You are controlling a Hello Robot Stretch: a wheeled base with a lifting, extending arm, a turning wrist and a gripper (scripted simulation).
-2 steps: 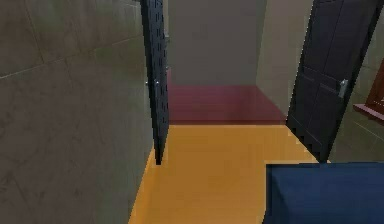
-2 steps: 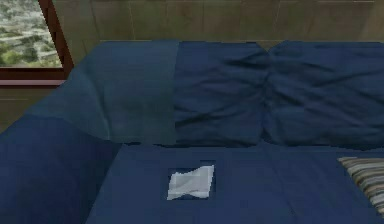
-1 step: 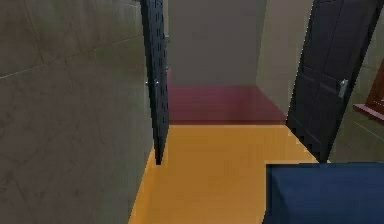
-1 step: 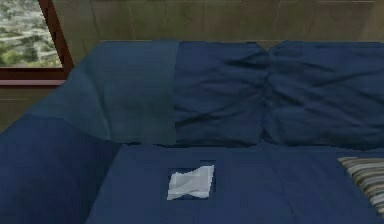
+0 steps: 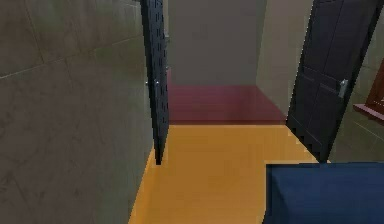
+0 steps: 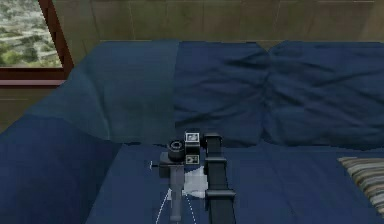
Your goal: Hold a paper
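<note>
Pincer (image 6: pixel 170 200) over seat of blue sofa (image 6: pixel 110 170), dark body at end of arm (image 6: pixel 221 195), thin fingers pointing toward bottom edge. Whether it grips anything: cannot tell. Small pale flat patch (image 6: pixel 193 184), possibly the paper, sits just right of pincer, against the arm; contact not resolvable. Sofa back cushions (image 6: pixel 250 90) beyond pincer, farther out. Striped cushion (image 6: pixel 366 176) well off to its right. Window (image 6: pixel 28 35) far up-left of pincer, wooden frame.
</note>
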